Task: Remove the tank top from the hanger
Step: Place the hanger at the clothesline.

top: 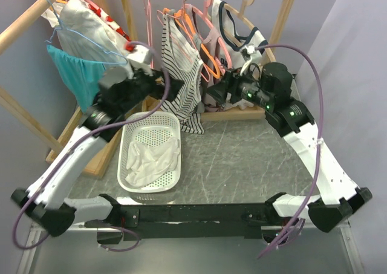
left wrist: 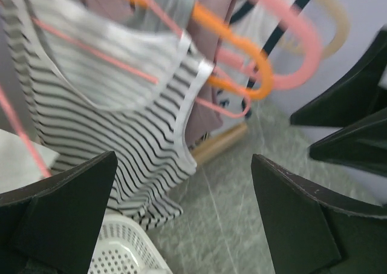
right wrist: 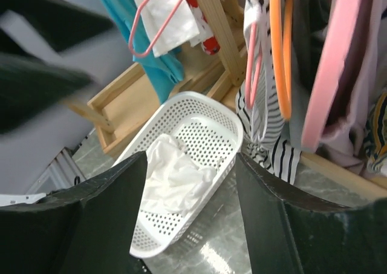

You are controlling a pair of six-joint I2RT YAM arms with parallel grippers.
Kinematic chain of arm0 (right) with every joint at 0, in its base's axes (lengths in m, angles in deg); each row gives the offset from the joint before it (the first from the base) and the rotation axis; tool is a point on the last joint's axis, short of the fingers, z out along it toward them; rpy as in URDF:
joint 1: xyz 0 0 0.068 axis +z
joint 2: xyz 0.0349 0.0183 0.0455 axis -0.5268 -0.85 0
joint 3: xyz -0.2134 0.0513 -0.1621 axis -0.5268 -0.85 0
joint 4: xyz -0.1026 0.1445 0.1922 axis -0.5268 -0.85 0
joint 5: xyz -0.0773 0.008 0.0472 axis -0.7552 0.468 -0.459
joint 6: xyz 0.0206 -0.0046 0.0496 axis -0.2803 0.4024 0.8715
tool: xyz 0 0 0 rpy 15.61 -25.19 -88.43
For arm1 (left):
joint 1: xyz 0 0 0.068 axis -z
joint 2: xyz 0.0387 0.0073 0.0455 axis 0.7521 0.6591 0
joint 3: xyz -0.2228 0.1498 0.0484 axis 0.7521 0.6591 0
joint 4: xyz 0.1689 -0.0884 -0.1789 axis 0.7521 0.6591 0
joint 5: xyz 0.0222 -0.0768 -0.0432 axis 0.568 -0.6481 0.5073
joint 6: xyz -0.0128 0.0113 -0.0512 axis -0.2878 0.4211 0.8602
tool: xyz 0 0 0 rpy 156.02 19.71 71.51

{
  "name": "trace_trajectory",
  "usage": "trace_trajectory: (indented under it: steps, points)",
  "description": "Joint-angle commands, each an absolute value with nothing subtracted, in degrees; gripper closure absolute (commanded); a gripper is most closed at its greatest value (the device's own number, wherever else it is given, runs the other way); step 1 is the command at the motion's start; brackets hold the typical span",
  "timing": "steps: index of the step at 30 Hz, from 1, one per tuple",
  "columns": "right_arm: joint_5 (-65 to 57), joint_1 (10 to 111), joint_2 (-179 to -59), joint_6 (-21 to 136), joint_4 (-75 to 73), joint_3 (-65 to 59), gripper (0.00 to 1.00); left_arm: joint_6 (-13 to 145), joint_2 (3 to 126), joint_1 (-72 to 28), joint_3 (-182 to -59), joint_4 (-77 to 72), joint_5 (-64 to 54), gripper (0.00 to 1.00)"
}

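Note:
A black-and-white striped tank top (top: 181,68) hangs on a thin pink hanger (top: 192,29) from the wooden rail, its hem reaching the table. In the left wrist view the tank top (left wrist: 109,117) fills the upper left, with the thin pink hanger (left wrist: 242,50) showing through its neck. My left gripper (top: 174,88) stands wide open just left of the garment, with nothing between its fingers (left wrist: 66,207). My right gripper (top: 213,94) is open too, on the garment's right side and close to it. Its view shows the tank top (right wrist: 266,123) and the thin pink hanger (right wrist: 281,50) at the upper right.
A white perforated basket (top: 151,115) holding a white garment (top: 151,156) sits on the table below the left gripper. Pink hangers (top: 211,50) and a white dark-trimmed top (top: 233,29) crowd the rail. A second rack at left carries teal (top: 75,71) and white clothes.

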State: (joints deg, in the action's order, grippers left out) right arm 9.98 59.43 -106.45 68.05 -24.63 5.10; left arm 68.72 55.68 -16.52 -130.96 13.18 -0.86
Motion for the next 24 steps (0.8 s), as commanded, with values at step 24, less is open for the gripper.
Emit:
trace_trajectory:
  steps: [24]
  points:
    - [7.4,60.7,-124.6,61.2,-24.9,24.8,0.48,65.5,65.8,-16.2,-129.8,16.8,-7.3,0.01]
